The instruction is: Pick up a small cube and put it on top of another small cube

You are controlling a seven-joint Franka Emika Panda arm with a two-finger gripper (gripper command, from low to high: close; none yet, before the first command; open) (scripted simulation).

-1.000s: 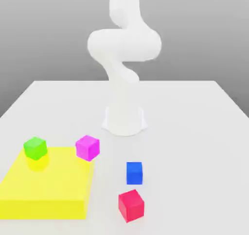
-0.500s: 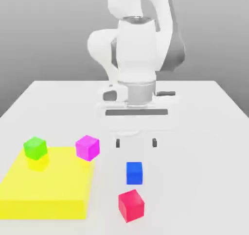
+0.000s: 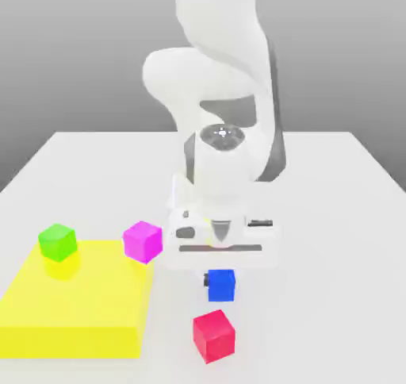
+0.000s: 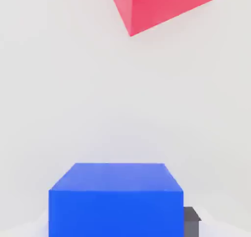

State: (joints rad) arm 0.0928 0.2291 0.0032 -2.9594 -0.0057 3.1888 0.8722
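Observation:
The small blue cube [image 3: 222, 287] rests on the white table, in front of the arm's base. My gripper [image 3: 220, 282] has come down over it, with a dark fingertip [image 3: 206, 279] against the cube's side toward the exterior view's left. In the hand view the blue cube [image 4: 115, 199] sits between the jaws, and a dark finger pad [image 4: 191, 220] presses on its side. The gripper is shut on this cube. A red cube [image 3: 213, 336] [image 4: 162, 3] lies just beyond it, toward the table's front edge.
A magenta cube [image 3: 143, 241] stands at the corner of a flat yellow block [image 3: 79, 311] on the exterior view's left. A green cube [image 3: 57, 242] sits on that block's far corner. The white table [image 3: 333, 240] stretches away toward the exterior view's right.
The arm swung forward and lowered its hand from above the table onto the blue cube. The fingers, wide apart half a second ago, have closed on the cube's sides. No cube has moved.

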